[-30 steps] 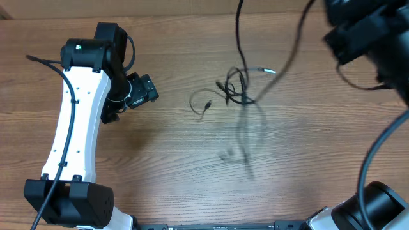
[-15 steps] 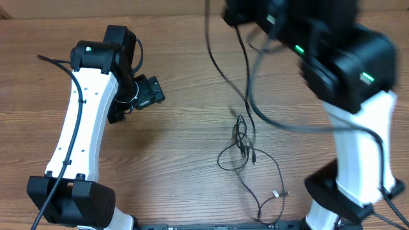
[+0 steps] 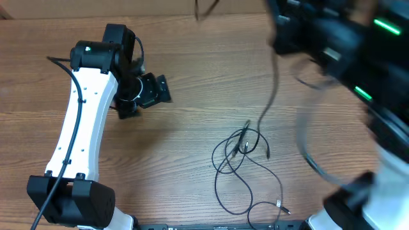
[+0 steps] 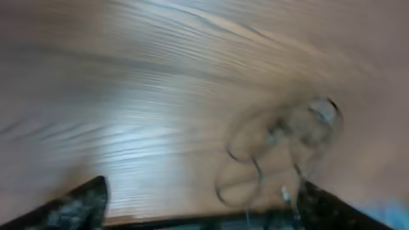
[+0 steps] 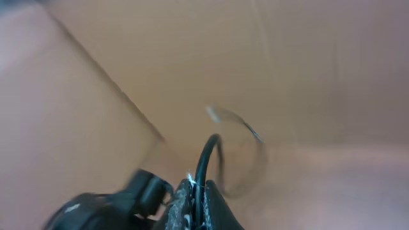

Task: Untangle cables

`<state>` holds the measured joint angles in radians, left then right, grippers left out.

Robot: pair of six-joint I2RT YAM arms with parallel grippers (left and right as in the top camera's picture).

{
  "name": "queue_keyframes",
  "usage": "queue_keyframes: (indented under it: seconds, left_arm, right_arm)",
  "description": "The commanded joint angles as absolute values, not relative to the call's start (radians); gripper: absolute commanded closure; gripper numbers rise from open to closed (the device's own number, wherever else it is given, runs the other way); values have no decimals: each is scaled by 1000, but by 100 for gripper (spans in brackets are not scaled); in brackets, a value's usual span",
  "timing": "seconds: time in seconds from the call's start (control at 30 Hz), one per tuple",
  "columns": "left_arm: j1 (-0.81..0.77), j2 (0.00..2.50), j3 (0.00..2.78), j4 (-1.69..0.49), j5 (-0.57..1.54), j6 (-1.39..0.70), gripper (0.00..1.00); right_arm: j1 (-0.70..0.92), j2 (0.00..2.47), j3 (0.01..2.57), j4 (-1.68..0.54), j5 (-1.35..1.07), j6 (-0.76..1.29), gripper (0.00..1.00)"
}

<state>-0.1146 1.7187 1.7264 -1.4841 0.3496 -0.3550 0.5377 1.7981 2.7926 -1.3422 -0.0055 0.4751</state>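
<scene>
The right gripper has its fingers pressed together on one strand of the cables. The strand rises from the pinch and loops away, smeared by blur. The left gripper is spread wide and holds nothing; only its two fingertips show, at the lower corners of its blurred wrist view. From overhead the right arm is a dark smear at upper right, its gripper hard to pick out. One strand hangs from it down to the cables lying tangled on the table, right of centre. The strands there cannot be counted.

Robot lab bench: wood-grain table, white-black arms mounted at edge.
</scene>
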Motion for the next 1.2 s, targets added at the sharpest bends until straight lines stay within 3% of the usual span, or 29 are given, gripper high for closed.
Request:
queue_keyframes:
  seconds: [0.0,0.37,0.63,0.87,1.03,1.17]
  left_arm:
    - [-118,1711,1723,-1480,764,10,18]
    - [-128,1576,1754,-1374,940,106,11]
    - [-204,1548,1754,-1182,1047,-47,9]
    - [-231,1548,1754,-991,1144,-136,21]
    - [-255,1549,1754,-871,1152,-215,23]
    - [-291,1549,1754,-783,1149,-282,42]
  right_arm:
    - [535,1849,2754,-1330,-18,637,96]
    - [509,1893,2753,-1390,-29,765,96]
    - [510,1961,2749,-1394,-162,1048,96]
    - [510,1966,2750,-1382,-223,1156,96]
    - [510,1966,2750,-1330,-302,1158,96]
    - [510,1966,2750,-1319,-309,1208,96]
